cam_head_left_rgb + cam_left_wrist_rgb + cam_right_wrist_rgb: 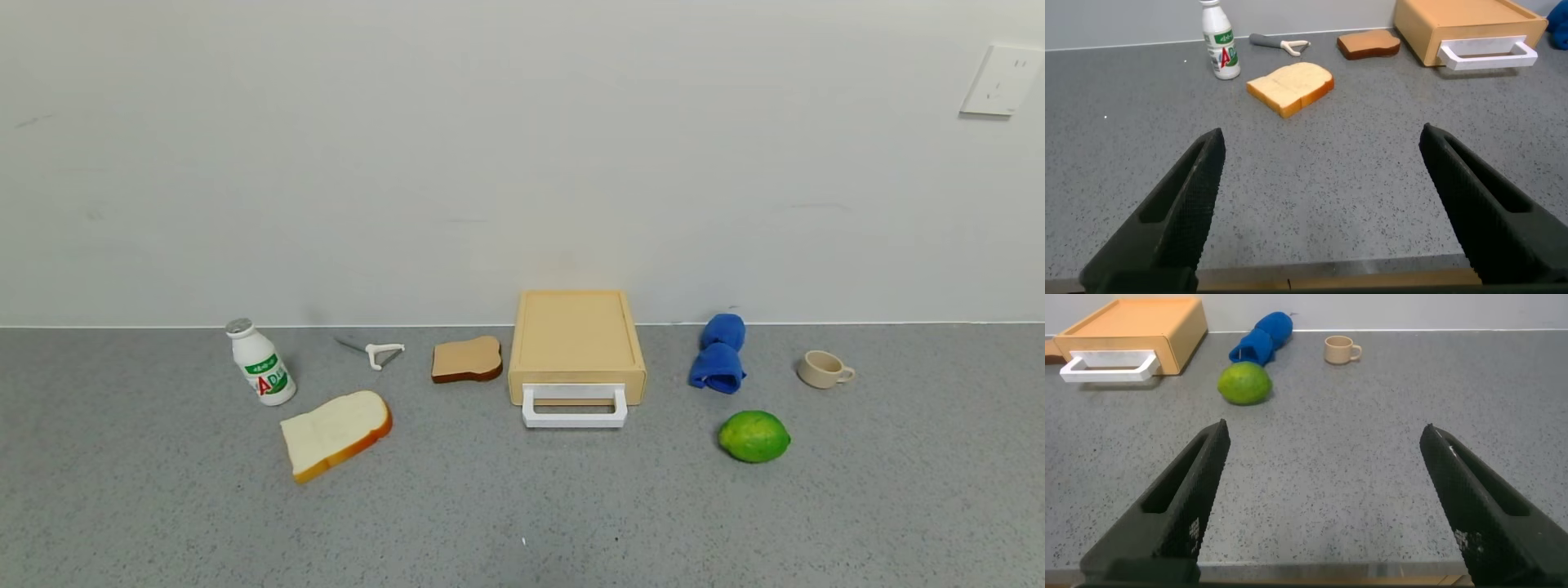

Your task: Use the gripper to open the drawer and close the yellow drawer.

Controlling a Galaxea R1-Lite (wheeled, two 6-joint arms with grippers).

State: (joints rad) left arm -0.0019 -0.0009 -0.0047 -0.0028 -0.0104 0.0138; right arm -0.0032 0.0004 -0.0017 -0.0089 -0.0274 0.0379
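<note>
The yellow drawer [576, 343] stands against the wall at the table's middle, its tray pushed into the case. Its white loop handle [575, 408] faces me. It also shows in the left wrist view [1470, 28] and the right wrist view [1135, 331]. Neither arm shows in the head view. My left gripper [1323, 147] is open and empty over the table's front edge, far from the drawer. My right gripper [1327, 441] is open and empty over the front edge too.
Left of the drawer lie a brown bread slice [466, 359], a white bread slice [335, 433], a peeler [374, 353] and a white bottle [260, 363]. To its right are a blue cloth [719, 354], a lime [753, 436] and a beige cup [823, 369].
</note>
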